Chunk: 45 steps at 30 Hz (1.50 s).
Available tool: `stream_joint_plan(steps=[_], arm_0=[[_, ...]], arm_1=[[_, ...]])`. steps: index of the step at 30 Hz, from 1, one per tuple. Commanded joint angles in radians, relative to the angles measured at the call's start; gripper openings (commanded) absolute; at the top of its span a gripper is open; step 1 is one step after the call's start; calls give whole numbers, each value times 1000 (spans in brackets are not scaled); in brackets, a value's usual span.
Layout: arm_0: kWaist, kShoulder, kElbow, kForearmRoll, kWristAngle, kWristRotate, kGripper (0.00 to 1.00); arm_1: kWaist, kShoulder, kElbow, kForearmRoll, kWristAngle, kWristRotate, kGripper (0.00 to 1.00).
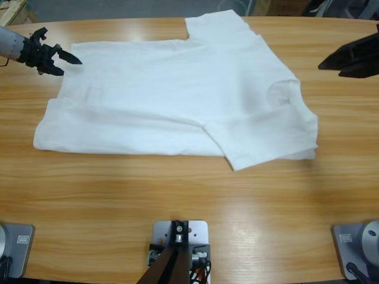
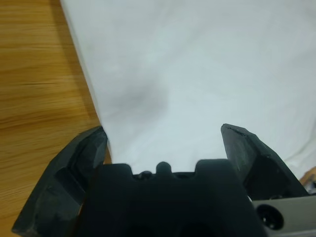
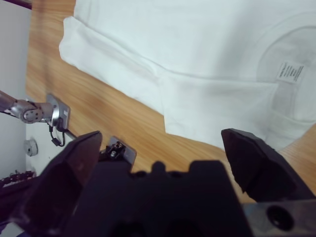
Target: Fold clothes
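The clothes are one white T-shirt [image 1: 177, 100] lying flat across the wooden table, hem to the left and round neck [image 1: 284, 94] to the right. One sleeve [image 1: 219, 26] points to the far edge, and the near side is folded in along a long crease. My left gripper [image 1: 71, 66] hovers open at the shirt's far left corner, with white cloth [image 2: 197, 74] under its jaws [image 2: 163, 131]. My right gripper [image 1: 330, 70] hangs open off the right edge, apart from the shirt. Its own view [image 3: 162, 136] shows the shirt [image 3: 197, 49] and its neck label [image 3: 290, 71].
Bare wooden table [image 1: 177, 201] stretches along the whole near side in front of the shirt, with narrower strips at the left and right ends. The far table edge runs just behind the upper sleeve.
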Motion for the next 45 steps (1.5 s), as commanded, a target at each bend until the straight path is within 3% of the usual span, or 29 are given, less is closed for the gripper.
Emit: stream_joint_plan(steps=[1,15,16,18,20,21,23,24,27,31,45], arm_0=[[-47,78,-26,26,91,-30,918],[-103,97,-83,26,66,-43,898],[-103,97,-82,26,65,-42,860],[-103,97,-83,26,60,-41,524],[-102,99,-83,26,53,-38,276],[-100,101,-85,26,54,-36,238],[-79,103,-91,26,62,-39,260],[-60,106,-96,26,64,-41,341],[-22,118,-136,34,80,-54,720],[6,142,-224,66,94,-58,849],[6,345,-701,388,103,-62,839]], arm_1=[[-4,41,-8,9,-17,-13,982],[-33,67,-24,5,-19,-25,982],[-34,67,-22,5,-19,-25,982],[-41,67,-22,5,-21,-25,982],[-48,68,-24,5,-23,-25,977],[-50,68,-24,5,-24,-25,977],[-53,67,-25,6,-24,-25,977],[-53,67,-25,6,-24,-25,977],[-53,67,-25,7,-24,-26,977],[-54,74,-32,8,-23,-27,977],[-78,90,-55,11,-23,-33,977]])
